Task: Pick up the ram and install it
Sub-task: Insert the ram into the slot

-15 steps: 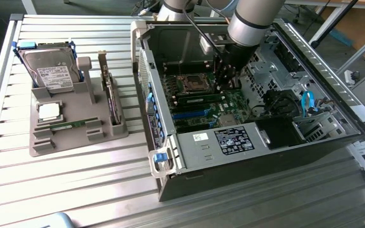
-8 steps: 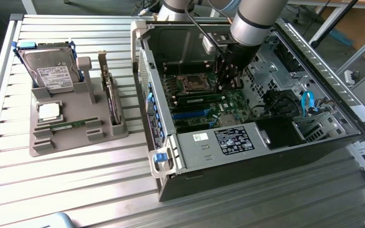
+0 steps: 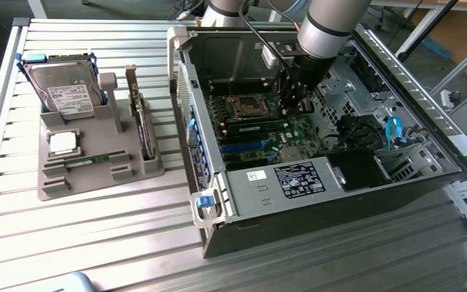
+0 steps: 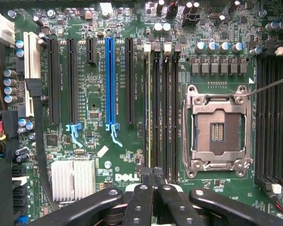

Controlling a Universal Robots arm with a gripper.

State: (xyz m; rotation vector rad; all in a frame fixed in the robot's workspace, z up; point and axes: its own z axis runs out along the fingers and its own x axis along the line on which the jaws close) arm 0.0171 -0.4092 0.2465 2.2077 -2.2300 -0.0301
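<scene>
The ram [image 3: 94, 160] is a thin green stick standing in a memory slot inside the computer case. My gripper [image 3: 293, 100] hangs inside the open case [image 3: 315, 201], close to the ram. It hovers over the motherboard [image 4: 99, 84]. In the wrist view the gripper [image 4: 153, 175] is shut, black fingers [image 4: 140, 197] pressed together with nothing between them. Their tips sit over the end of the long memory slots [image 4: 162, 108] beside the bare processor socket [image 4: 217, 129]. The ram stands in one of those slots.
The grey holder on the table carries another memory stick, a hard drive [image 3: 65, 85], a square silver processor [image 3: 61, 143] and an upright dark expansion card [image 3: 140, 121]. Inside the case are a blue card slot [image 4: 109, 82], a silver heatsink [image 4: 73, 176], cables and a drive cage [image 3: 396, 152].
</scene>
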